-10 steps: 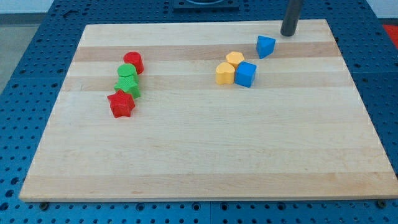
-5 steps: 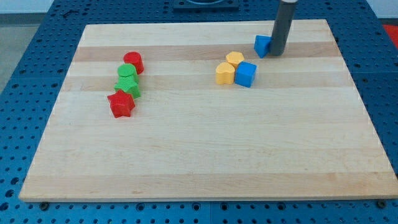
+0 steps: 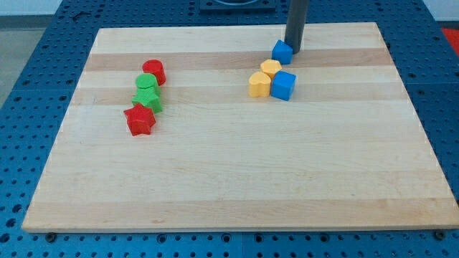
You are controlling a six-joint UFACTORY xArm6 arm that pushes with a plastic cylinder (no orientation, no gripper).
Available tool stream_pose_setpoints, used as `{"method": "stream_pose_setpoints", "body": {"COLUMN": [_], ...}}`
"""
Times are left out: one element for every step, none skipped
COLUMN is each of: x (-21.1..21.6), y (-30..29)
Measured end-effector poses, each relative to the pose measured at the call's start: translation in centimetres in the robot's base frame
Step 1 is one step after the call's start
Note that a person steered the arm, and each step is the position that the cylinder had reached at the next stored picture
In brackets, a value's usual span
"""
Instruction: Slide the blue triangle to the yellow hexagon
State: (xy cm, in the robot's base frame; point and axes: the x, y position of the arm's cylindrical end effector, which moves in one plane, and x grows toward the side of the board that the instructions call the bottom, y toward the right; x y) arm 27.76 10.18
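The blue triangle (image 3: 282, 51) lies near the view's top, right of centre, just above the yellow hexagon (image 3: 270, 68) and touching or almost touching it. My tip (image 3: 292, 50) rests against the triangle's right side. A second yellow block (image 3: 259, 84) sits just left and below the hexagon. A blue cube (image 3: 283, 85) sits right below the hexagon.
At the view's left stands a column of blocks: a red round block (image 3: 154, 72), two green blocks (image 3: 148, 93) and a red star (image 3: 140, 120). All lie on a pale wooden board (image 3: 237, 179) on a blue perforated table.
My tip came down from the view's top right to the blue triangle and pushed it left, from the right of the yellow hexagon to just above it.
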Motion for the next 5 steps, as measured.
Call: {"method": "stream_pose_setpoints", "body": {"x": [1.8, 1.3, -2.1, -3.3, -2.9], "y": [-0.9, -0.9, -1.2, -3.8, -7.8]}}
